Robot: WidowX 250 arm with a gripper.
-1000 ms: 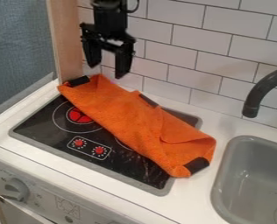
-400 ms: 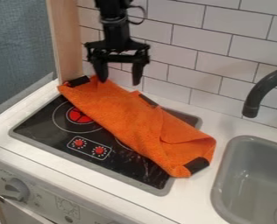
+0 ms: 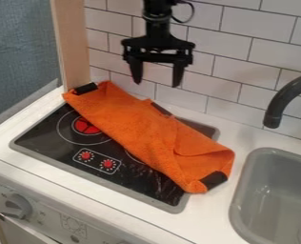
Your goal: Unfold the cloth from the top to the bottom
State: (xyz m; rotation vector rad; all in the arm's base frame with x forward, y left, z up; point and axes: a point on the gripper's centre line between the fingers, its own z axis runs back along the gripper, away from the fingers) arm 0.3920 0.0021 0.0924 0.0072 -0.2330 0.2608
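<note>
A white countertop (image 3: 207,212) carries a black cooktop (image 3: 42,140) with a grey rim, set between its front and back edges. A grey sink (image 3: 267,167) is sunk in toward its right end. An orange cloth (image 3: 134,131) lies slantwise across the cooktop, from near the countertop's back left corner toward the sink, its lower end apparently overlapping the countertop.

The arm (image 3: 157,29) and end effector (image 3: 157,84) are black (one cable (image 3: 192,10) loops).

Black robot arm, jaws (image 3: 157,81) pointing down, spread apart
</note>
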